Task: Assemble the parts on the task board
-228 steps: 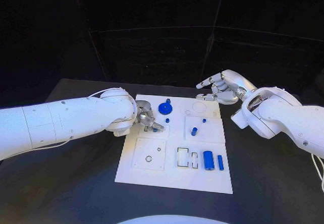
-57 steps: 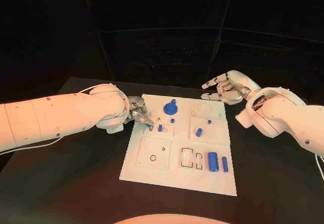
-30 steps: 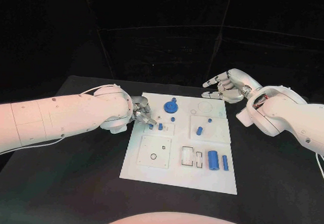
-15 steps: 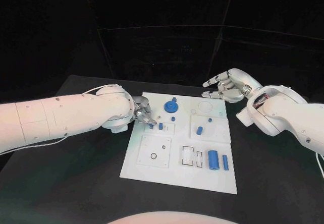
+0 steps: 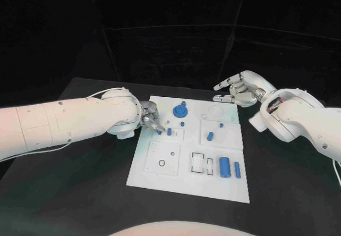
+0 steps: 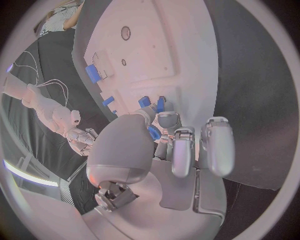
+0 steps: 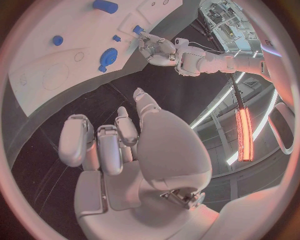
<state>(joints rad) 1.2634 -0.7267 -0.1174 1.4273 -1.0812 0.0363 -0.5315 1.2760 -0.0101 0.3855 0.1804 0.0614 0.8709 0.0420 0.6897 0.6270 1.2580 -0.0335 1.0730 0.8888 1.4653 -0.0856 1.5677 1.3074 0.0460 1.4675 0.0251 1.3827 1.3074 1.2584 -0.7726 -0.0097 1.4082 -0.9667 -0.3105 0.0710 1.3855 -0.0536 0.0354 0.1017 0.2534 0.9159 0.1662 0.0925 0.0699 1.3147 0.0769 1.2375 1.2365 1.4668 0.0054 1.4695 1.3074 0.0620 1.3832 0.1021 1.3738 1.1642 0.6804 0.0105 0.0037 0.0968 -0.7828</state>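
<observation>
**White task board, a hand at each upper corner**

White task board [image 5: 189, 175] lies in the middle of the black surface [image 5: 74, 198], and everything here is placed by it. At the board's upper left edge the left hand [image 5: 152, 122] bends its fingers in over the board and pinches a small blue part [image 6: 154, 132] at the fingertips; two short blue pegs [image 5: 170, 131] stand just beside it. Near the board's top centre sits a round blue disc part [image 5: 179, 113]. Right of centre stands a blue peg [image 5: 209, 136], and lower right two blue cylinders [image 5: 225, 166] lie side by side. Off the board's upper right corner the right hand [image 5: 236, 89] hovers, fingers apart and holding nothing.
</observation>
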